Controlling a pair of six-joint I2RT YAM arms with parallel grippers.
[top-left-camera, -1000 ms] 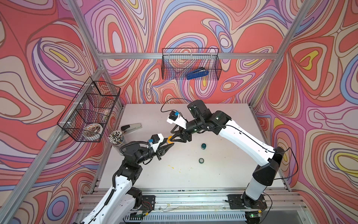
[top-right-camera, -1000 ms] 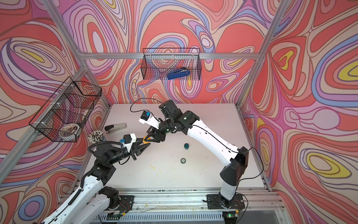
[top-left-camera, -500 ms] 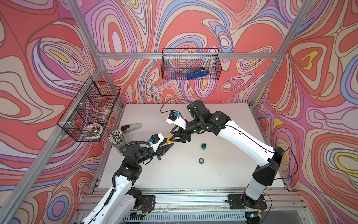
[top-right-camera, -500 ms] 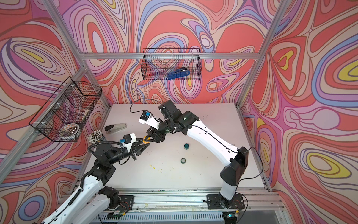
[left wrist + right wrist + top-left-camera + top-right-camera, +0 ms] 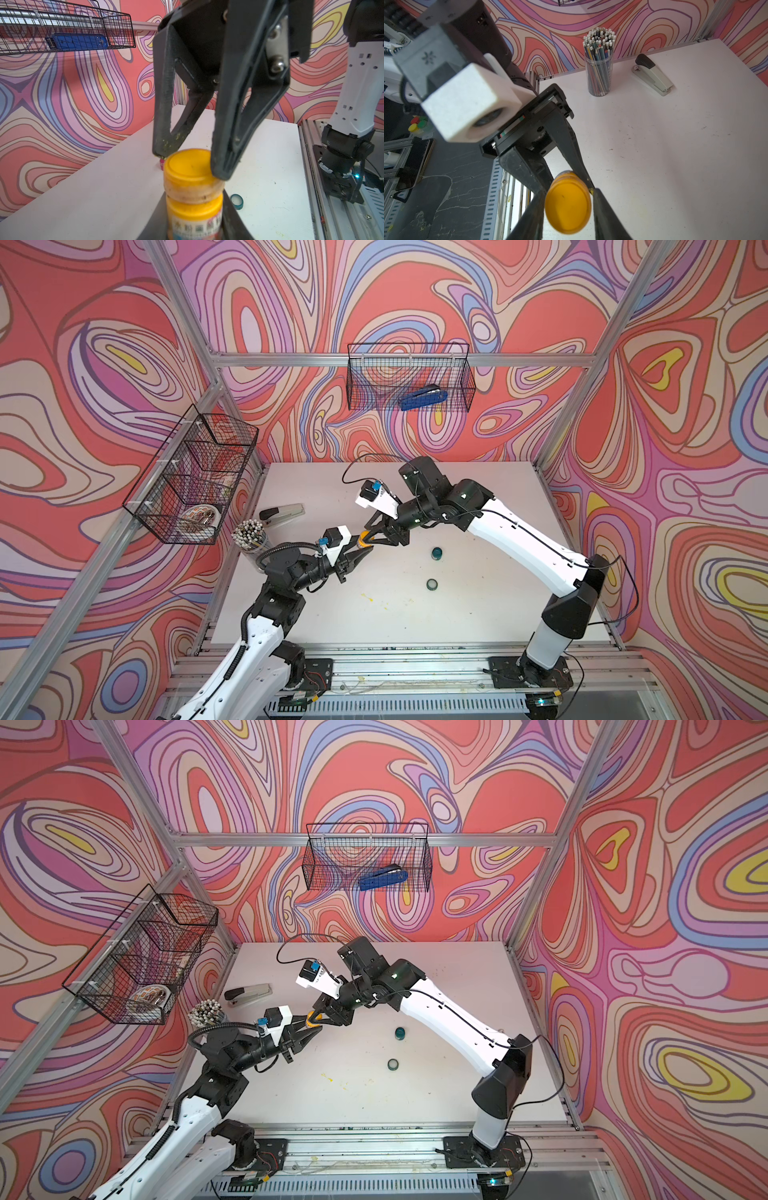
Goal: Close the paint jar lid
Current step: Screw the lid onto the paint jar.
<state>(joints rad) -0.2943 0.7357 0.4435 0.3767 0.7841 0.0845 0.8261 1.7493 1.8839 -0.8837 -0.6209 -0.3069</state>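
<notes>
In both top views the left pincer (image 5: 358, 552) (image 5: 305, 1029) holds a small yellow plastic paint jar (image 5: 365, 544) (image 5: 312, 1021) in the air over the white bench (image 5: 478, 605), toward its 9 o'clock side. The jar's mouth is aimed at about 2 o'clock into the right pincer (image 5: 370, 536) (image 5: 318, 1015). A small teal jar (image 5: 436, 552) stands on the bench at 3 o'clock of the yellow one, a loose teal lid (image 5: 432, 584) lies at 4 o'clock, and a grey stapler (image 5: 281, 514) lies at 10 o'clock. In the left wrist view the left pincer's fingers (image 5: 232, 224) are clamped tight on the jar (image 5: 195, 218). The yellow round lid (image 5: 191, 172) sits on the jar's neck, and the right pincer (image 5: 190, 164) is narrowed onto it, a fingertip on each opposite side of the rim; whether the lid is screwed home cannot be told. In the right wrist view the lid (image 5: 568, 207) fills the gap between the right pincer's fingers (image 5: 602, 209), both touching its edge. A clear cup of pencils (image 5: 599, 68) and the stapler (image 5: 654, 74) stand on the bench beyond.
</notes>
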